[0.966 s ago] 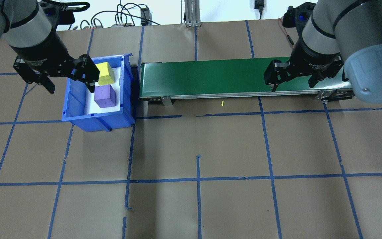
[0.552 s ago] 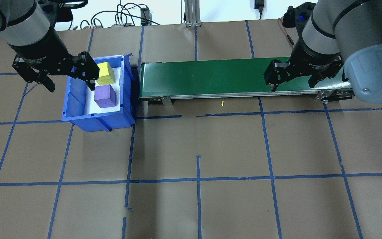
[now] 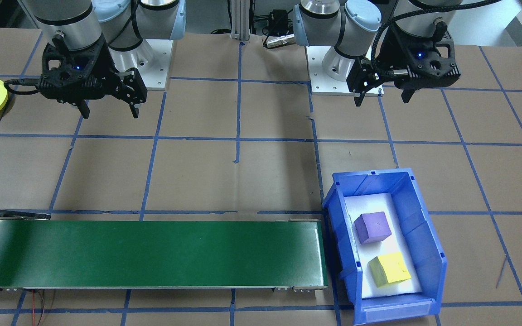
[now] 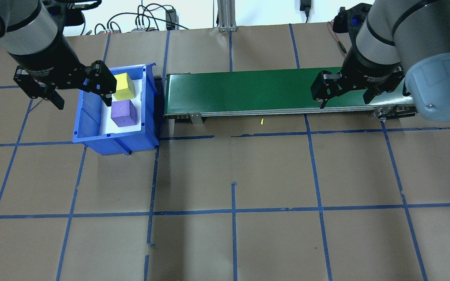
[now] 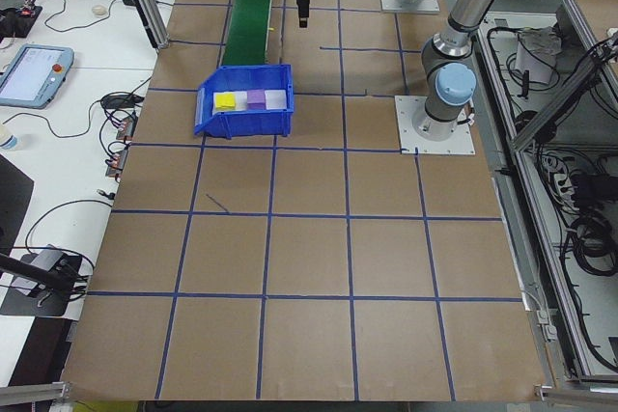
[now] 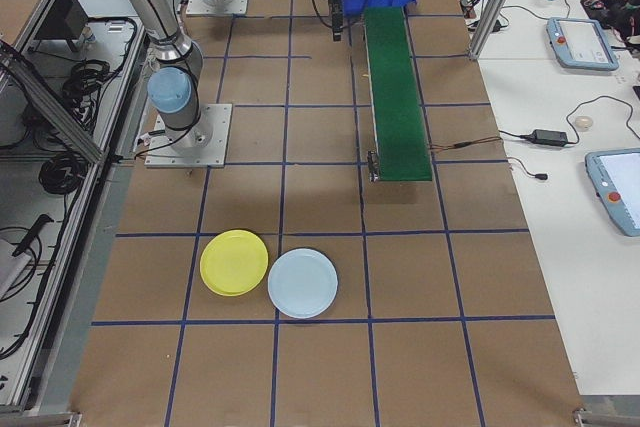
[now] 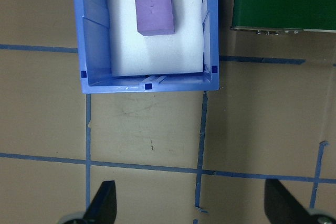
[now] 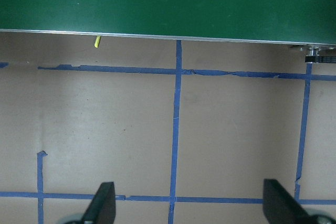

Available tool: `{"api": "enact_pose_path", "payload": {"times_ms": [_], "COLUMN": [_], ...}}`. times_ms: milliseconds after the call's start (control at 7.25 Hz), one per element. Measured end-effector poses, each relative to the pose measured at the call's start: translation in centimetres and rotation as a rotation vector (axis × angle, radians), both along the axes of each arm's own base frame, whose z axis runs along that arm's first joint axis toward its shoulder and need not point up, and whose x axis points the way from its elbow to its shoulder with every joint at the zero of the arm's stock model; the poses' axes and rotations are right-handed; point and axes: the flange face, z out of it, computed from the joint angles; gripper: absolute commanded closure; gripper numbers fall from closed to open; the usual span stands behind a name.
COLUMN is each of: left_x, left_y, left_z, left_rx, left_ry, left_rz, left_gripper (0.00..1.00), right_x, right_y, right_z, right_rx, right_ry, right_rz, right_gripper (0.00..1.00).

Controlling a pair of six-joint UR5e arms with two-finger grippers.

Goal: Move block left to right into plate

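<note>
You are looking at a brown counter gridded with blue tape. The green conveyor belt lies along its far side, and the blue bin sits just beside the belt's left end. Inside the bin, on white foam, the purple block and the yellow block rest side by side, untouched. The yellow plate lies well apart from them, past the belt's other end, touching a pale blue plate. Your left hand hangs released above the counter in front of the bin, fingers spread, grasping nothing. Your right hand hangs released too, above the counter in front of the belt.
</note>
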Motion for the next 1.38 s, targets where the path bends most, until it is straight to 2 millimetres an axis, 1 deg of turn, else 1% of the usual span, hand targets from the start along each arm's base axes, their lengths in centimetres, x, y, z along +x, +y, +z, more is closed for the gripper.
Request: {"api": "enact_pose_path", "payload": {"times_ms": [552,690,828,966,1103,1241,1379], "left_x": [0.0,0.2,0.7,1.9,3.9,5.4,6.4], "left_y": [0.0,-0.4,-2.3,-5.9,-9.4,-11.9,-13.7], "left_z": [-0.3,-0.8,-2.5,-5.4,-8.5,-11.0,-13.2], "left_rx": [0.012,0.024,0.032,0.034,0.036,0.024,0.013], "left_ry": [-0.004,0.004,0.028,0.069,0.098,0.108,0.109], "left_rz": [-0.013,-0.019,-0.021,-0.005,0.024,0.039,0.041], "left_gripper": [0.00,0.00,0.00,0.00,0.00,0.00,0.00], "right_x": [0.0,0.0,0.0,0.0,0.0,0.0,0.0], "right_y": [0.0,0.0,0.0,0.0,0.0,0.0,0.0], "right_z": [0.0,0.0,0.0,0.0,0.0,0.0,0.0], "right_rx": [0.000,0.000,0.000,0.000,0.000,0.000,0.000], "right_ry": [-0.001,-0.001,-0.001,-0.001,-0.001,-0.001,-0.001], "right_rz": [0.000,0.000,0.000,0.000,0.000,0.000,0.000], "right_gripper": [0.00,0.00,0.00,0.00,0.00,0.00,0.00]}}
